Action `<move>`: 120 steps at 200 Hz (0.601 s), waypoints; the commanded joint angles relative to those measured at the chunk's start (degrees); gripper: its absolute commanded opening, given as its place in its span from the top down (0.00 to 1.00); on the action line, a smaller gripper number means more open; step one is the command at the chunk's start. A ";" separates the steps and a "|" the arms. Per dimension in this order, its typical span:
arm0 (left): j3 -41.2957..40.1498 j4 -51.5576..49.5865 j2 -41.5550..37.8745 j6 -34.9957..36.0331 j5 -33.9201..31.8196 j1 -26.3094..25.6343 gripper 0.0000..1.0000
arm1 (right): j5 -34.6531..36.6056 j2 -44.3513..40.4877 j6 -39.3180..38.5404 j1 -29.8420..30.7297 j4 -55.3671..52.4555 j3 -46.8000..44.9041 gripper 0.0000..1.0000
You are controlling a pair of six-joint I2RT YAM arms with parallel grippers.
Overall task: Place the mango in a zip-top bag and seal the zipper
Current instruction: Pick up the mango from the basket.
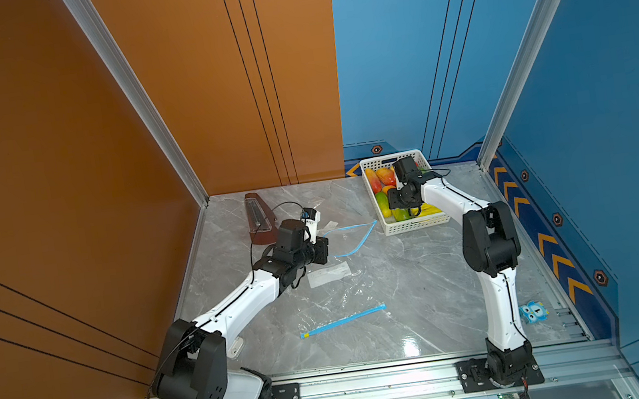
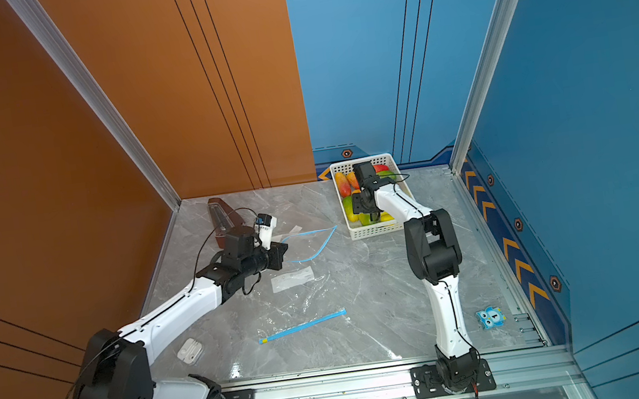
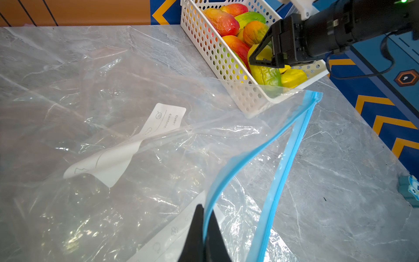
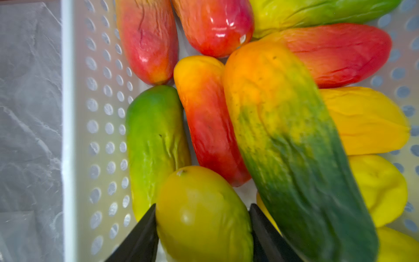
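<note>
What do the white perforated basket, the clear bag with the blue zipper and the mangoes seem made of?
White perforated basket: matte moulded plastic, with even round holes. Clear bag with blue zipper: thin glossy plastic film; it crinkles, glints and shows the table through. Red, yellow and green mangoes: likely soft imitation fruit, perhaps foam, given creased shiny skins; real fruit cannot be excluded.
</note>
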 commanded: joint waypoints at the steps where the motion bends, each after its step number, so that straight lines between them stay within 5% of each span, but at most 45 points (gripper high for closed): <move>1: 3.72 -0.35 2.36 -4.39 1.89 -0.02 1.00 | -2.18 -12.45 1.89 -0.06 6.08 -4.68 0.66; 41: 16.23 -8.18 5.57 -12.73 1.58 -1.76 1.00 | -20.32 -30.34 10.49 -1.15 38.51 -26.06 0.70; 69: 24.52 -13.14 5.58 -18.25 0.55 -2.22 1.00 | -22.73 -41.61 14.78 2.11 59.31 -39.06 0.72; 120: 30.85 -15.79 6.72 -16.79 0.50 -4.60 1.00 | -19.79 -47.05 11.76 12.29 65.44 -40.33 0.73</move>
